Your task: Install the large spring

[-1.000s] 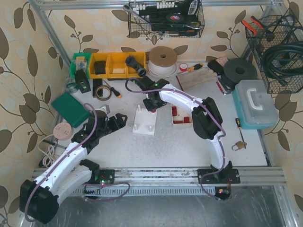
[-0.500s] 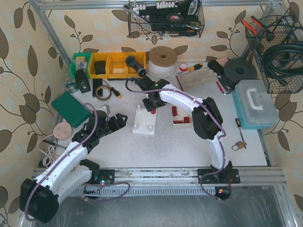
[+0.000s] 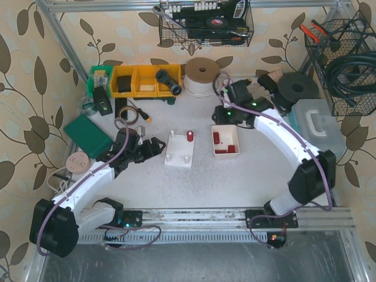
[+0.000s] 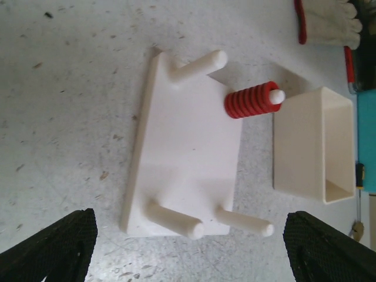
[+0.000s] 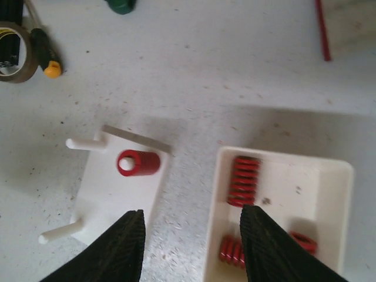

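Smooth, matt white plastic forms the base. The table (at nine o'clock of it) looks rough and speckled.

The right end effector withdrew, leaving the large spring on a peg.

a red spring, white peg base, white tray, speckled grey table.

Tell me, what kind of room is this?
Probably a workshop bench. Wire baskets of tools hang on the wall, yellow bins hold parts, and a toolbox sits at the side.
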`<action>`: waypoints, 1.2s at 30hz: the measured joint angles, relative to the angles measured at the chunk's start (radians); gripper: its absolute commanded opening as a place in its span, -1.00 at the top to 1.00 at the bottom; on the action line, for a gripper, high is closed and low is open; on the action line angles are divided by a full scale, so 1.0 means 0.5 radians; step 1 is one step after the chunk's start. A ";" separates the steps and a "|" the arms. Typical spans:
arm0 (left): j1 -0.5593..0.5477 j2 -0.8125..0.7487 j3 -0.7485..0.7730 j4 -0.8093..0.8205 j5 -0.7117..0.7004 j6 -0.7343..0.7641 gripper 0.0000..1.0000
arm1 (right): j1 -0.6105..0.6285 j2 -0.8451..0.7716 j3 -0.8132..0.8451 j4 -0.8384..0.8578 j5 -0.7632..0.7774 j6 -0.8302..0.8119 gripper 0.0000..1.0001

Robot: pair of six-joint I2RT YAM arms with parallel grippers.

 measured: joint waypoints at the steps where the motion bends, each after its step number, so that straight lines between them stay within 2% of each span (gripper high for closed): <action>1: 0.000 0.015 0.025 -0.005 0.021 0.011 -0.77 | -0.058 -0.063 -0.062 0.003 -0.016 0.004 0.08; 6: 0.000 0.024 0.072 -0.017 0.048 0.037 -0.72 | -0.171 -0.156 -0.196 -0.063 -0.076 -0.021 0.15; 12: 0.000 0.024 0.072 -0.030 0.037 0.033 -0.69 | -0.181 -0.027 -0.281 -0.097 -0.072 -0.034 0.14; 18: 0.000 -0.018 0.067 -0.024 0.016 0.027 -0.70 | -0.176 0.146 -0.343 -0.079 -0.053 -0.024 0.27; 29: 0.000 -0.034 0.041 -0.009 -0.021 0.018 -0.70 | -0.116 0.532 -0.304 0.048 0.080 0.087 0.15; 36: 0.000 -0.034 0.038 0.017 -0.021 0.018 -0.70 | -0.085 0.627 -0.241 0.111 0.147 0.153 0.14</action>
